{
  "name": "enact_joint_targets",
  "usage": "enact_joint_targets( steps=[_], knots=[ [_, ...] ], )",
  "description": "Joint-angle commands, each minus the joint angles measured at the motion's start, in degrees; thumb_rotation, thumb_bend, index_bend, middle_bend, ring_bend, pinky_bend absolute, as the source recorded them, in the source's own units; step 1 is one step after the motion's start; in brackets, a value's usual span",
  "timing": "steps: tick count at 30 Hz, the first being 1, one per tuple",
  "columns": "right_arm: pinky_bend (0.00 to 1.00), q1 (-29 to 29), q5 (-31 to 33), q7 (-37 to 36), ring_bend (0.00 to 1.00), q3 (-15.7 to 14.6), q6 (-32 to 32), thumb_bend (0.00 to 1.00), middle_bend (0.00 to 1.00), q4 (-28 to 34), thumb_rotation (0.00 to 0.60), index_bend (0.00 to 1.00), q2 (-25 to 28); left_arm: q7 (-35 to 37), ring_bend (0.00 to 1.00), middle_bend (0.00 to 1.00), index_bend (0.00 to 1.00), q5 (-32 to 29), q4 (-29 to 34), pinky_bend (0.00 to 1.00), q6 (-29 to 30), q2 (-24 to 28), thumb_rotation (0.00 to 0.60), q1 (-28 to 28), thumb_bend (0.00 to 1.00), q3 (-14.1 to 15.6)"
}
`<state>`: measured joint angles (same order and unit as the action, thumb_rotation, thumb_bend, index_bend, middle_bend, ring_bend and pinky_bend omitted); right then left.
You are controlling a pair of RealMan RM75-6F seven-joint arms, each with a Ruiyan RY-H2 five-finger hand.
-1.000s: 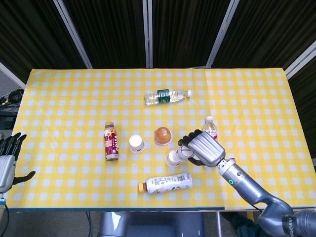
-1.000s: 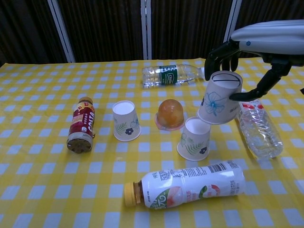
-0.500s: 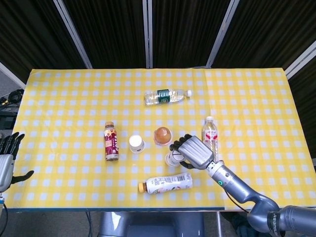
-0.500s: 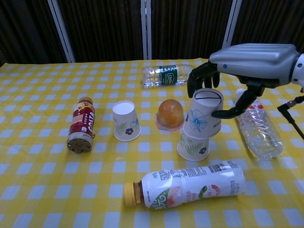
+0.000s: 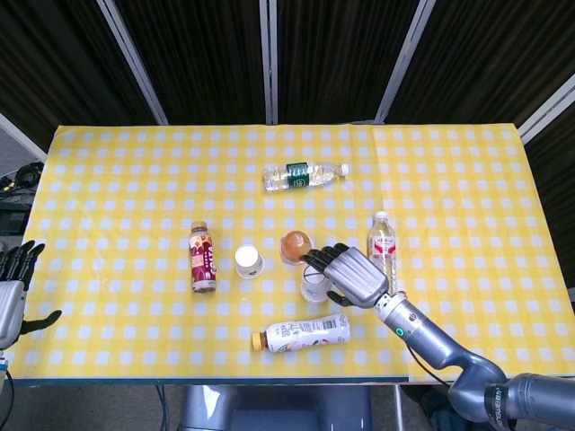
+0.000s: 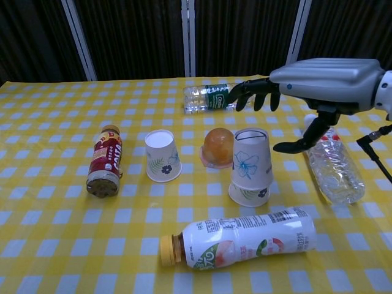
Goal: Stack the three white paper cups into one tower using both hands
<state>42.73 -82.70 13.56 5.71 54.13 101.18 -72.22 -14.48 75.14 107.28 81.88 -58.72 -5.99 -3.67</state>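
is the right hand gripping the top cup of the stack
No, the right hand hovers with fingers spread above the top cup, not touching it.

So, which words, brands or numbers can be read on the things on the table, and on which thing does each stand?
None reads with certainty.
Red bottle: white lettering, too blurred.
Green-label water bottle: label text too small.
White drink bottle: barcode and small print, unreadable.
Red-label water bottle: unreadable.
Paper cups: flower prints only, no words.
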Motion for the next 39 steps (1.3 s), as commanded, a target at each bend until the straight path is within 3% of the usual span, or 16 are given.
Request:
enact_joint_targets(
  steps=[1,9,11,15,20,24,28,30,34,39],
  knots=[
    [0.26,0.0,-0.1,0.2,0.20,0.0,0.0,0.18,0.12,0.1,0.600,0.08,0.1,0.0,0.00,0.00,0.00,0.0,0.0,0.00,0.0,0.0,0.600,0.0,0.00,0.0],
    [0.19,-0.7,-0.6,2.5,0.16,-0.3,1.4,0.17,0.08,0.7,0.600,0.06,0.9,0.0,0.00,0.00,0.00,-0.2,-0.1,0.00,-0.1,0.0,0.600,-0.1,0.00,0.0],
    [0.14,-1.5,-1.6,3.0,0.12,-0.6,3.0,0.13,0.06,1.0,0.600,0.05,1.9,0.1,0.00,0.00,0.00,-0.3,-0.3,0.00,-0.2,-0.1,0.600,-0.2,0.00,0.0],
    [0.00,-5.2,-5.7,4.8,0.00,-2.3,9.2,0.00,0.00,0.4,0.600,0.01,5.1,0.1,0.00,0.00,0.00,-0.3,-1.3,0.00,-0.9,-0.4,0.600,-0.7,0.00,-0.2],
    [0.00,-11.8,-9.6,4.7,0.00,-4.4,19.7,0.00,0.00,-3.5,0.600,0.00,7.6,0.4,0.00,0.00,0.00,0.7,-3.1,0.00,-3.6,-1.1,0.600,-3.6,0.00,-1.6],
    [0.00,-17.4,-9.2,0.4,0.00,-5.8,26.3,0.00,0.00,-8.2,0.600,0.00,7.5,-1.9,0.00,0.00,0.00,-1.3,-3.8,0.00,-9.4,-1.9,0.600,-9.0,0.00,-4.5],
    [0.00,-22.0,-8.4,-5.2,0.00,-6.9,30.3,0.00,0.00,-11.3,0.600,0.00,5.4,-3.6,0.00,0.00,0.00,-1.8,-4.4,0.02,-23.0,-2.0,0.600,-19.2,0.00,-7.0],
    [0.00,-23.3,-8.7,-5.4,0.00,-7.1,31.6,0.00,0.00,-12.2,0.600,0.00,4.5,-4.3,0.00,0.00,0.00,-1.4,-4.7,0.05,-26.9,-2.6,0.600,-22.8,0.00,-7.7],
    [0.00,-25.6,-7.7,-3.2,0.00,-7.1,32.6,0.00,0.00,-11.9,0.600,0.00,2.5,-6.2,0.02,0.00,0.01,0.5,-7.2,0.16,-31.7,-7.2,0.600,-29.4,0.00,-8.7],
    [0.00,-26.7,-6.9,-1.3,0.00,-6.7,32.3,0.00,0.00,-12.2,0.600,0.00,1.2,-7.4,0.09,0.00,0.07,1.0,-12.2,0.23,-36.9,-15.2,0.600,-36.8,0.00,-9.5]
  ],
)
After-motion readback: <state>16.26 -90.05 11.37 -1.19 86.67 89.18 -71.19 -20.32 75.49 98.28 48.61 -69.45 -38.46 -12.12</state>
